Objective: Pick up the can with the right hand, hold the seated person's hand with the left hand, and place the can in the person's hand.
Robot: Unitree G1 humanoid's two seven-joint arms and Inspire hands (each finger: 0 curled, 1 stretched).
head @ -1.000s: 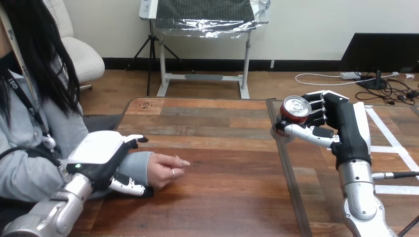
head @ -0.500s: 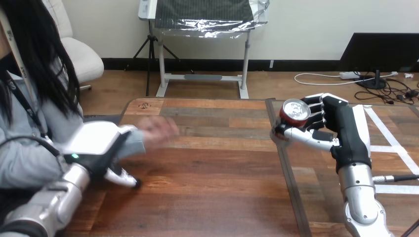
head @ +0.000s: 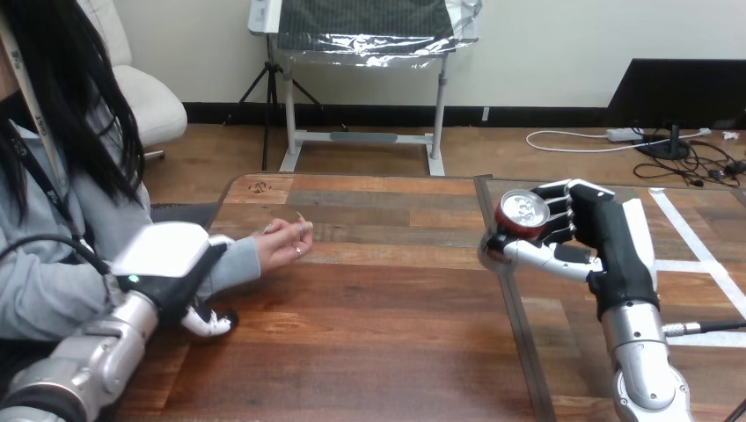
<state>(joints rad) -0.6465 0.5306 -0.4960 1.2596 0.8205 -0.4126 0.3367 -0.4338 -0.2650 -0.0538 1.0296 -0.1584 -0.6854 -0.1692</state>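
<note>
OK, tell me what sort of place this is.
Probably a robotics lab bench set for handover trials: a wooden table with white tape marks, the right robot hand gripping a red drink can, and the person's hand at the left.

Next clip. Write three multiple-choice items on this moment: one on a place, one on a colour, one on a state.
1. Where is the can?
A. Standing on the table
B. In the right hand
C. In the person's hand

2. What colour is the can's side?
A. Red
B. Blue
C. Green

3. What is the state of the person's hand?
A. Closed round the can
B. Empty, fingers loosely curled
C. Flat under the right hand

Answers:
1 B: the right hand's fingers are curled round the can, which is held clear of the table's right part.
2 A: red shows below the can's silver top.
3 B: the person's hand holds nothing and is at the view's left, well apart from the can.
</note>
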